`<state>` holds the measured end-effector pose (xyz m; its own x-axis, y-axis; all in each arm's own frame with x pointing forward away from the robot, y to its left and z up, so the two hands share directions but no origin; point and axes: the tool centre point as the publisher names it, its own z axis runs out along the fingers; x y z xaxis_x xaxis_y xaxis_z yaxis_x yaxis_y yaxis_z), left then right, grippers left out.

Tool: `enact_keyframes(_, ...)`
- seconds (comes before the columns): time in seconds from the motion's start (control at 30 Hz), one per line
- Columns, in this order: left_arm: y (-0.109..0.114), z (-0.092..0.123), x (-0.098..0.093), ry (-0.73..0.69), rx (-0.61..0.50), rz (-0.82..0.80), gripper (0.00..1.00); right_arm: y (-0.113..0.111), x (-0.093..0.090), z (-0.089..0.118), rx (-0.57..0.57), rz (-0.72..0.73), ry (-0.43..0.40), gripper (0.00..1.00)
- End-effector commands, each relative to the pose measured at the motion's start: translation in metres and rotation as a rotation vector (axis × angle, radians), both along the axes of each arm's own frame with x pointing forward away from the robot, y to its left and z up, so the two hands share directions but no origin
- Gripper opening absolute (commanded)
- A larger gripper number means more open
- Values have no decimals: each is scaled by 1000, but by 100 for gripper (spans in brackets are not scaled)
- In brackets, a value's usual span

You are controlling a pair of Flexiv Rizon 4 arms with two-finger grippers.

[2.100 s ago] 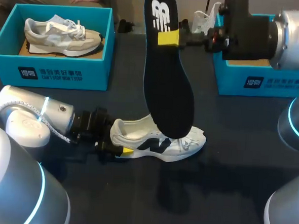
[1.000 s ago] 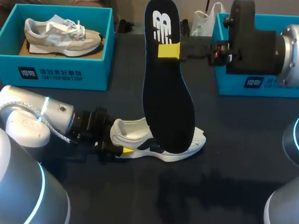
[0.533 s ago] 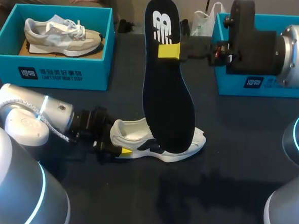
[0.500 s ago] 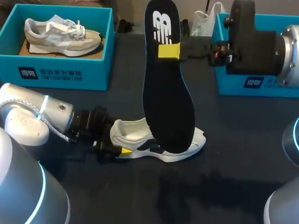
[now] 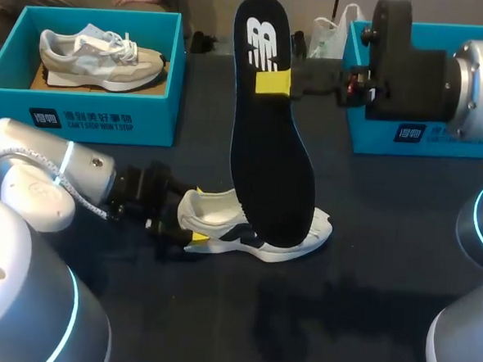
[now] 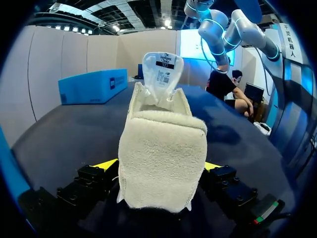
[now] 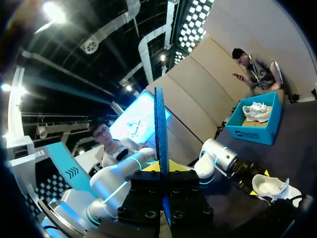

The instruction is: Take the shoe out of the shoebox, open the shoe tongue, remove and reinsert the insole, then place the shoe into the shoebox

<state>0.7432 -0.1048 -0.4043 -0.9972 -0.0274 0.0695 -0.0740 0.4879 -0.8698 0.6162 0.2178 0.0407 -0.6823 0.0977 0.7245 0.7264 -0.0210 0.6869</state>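
The shoe (image 5: 255, 228) is seen lying on the table (image 5: 367, 271), its heel clamped by the left gripper (image 5: 188, 229). The insole (image 5: 271, 166) is held upright over it, pinched near its upper end by the right gripper (image 5: 273, 79), lower end well above the shoe.

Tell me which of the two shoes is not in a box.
The white shoe with black side markings: it lies on the table, its heel in the left gripper. The grey shoe sits inside the blue shoebox.
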Motion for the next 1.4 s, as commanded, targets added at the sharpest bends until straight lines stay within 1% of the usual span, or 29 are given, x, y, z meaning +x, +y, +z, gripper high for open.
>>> enact_keyframes(0.03, 3, 10, -2, -9, 45, 8, 100, 4, 1, 0, -3, -3, 2, 0)
enact_keyframes(0.13, 5, 12, 0, -25, 87, 21, 100, 4, 1, 0, -3, -3, 2, 0)
enact_keyframes(0.53, 5, 12, 0, -25, 87, 21, 100, 4, 1, 0, -3, -3, 2, 0)
enact_keyframes(0.57, 4, 15, -1, -48, 123, 33, 100, 4, 1, 0, -3, -3, 2, 0)
enact_keyframes(0.63, 4, 18, 1, -31, 126, 31, 100, 4, 1, 0, -3, -3, 2, 0)
enact_keyframes(0.83, 7, 27, 7, -35, 191, 52, 100, 4, 1, 0, -3, -3, 2, 0)
enact_keyframes(1.0, 9, 32, 9, -25, 235, 41, 100, 4, 1, 0, -3, -3, 2, 0)
enact_keyframes(1.13, 8, 34, 9, -4, 305, 14, 100, 4, 1, 0, -3, -3, 2, 0)
enact_keyframes(1.23, 7, 36, 9, -22, 359, -6, 100, 4, 1, 0, -3, -3, 2, 0)
enact_keyframes(1.4, 6, 41, 7, -14, 449, -52, 100, 4, 1, 0, -3, -3, 2, 0)
